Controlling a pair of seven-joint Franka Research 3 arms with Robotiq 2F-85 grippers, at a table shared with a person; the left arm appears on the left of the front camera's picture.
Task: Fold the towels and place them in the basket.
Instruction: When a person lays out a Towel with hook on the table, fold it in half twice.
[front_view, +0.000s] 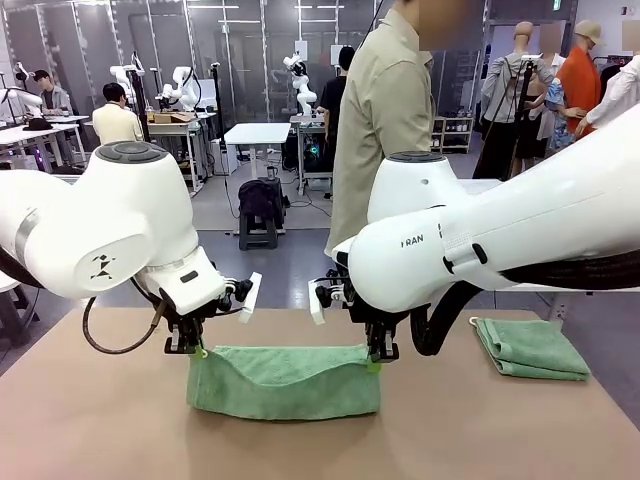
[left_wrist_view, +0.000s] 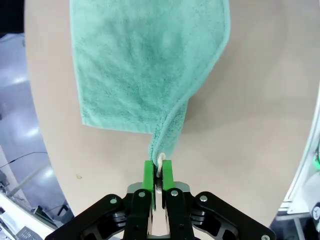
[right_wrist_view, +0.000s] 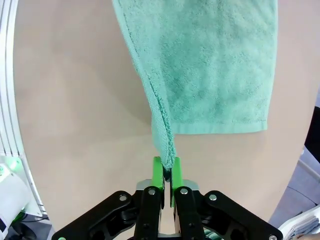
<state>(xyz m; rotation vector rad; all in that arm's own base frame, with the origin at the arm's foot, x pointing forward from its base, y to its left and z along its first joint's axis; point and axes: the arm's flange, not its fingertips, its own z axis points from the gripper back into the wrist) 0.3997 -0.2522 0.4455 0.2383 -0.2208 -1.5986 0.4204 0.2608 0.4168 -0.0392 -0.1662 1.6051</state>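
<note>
The left gripper (front_view: 197, 350) is closed narrow, pinching the left top corner of a mint-green towel (front_view: 285, 382). The towel hangs stretched between the two grippers over the middle of the desk (front_view: 90, 420). Its top edge sags in the centre and its lower part rests on the desk's surface. The right gripper (front_view: 380, 357) is clamped just as narrowly on the towel's other top corner. A second towel (front_view: 530, 348), folded, lies flat near the desk's far right corner. A person (front_view: 385, 110) stands beyond the far edge.
</note>
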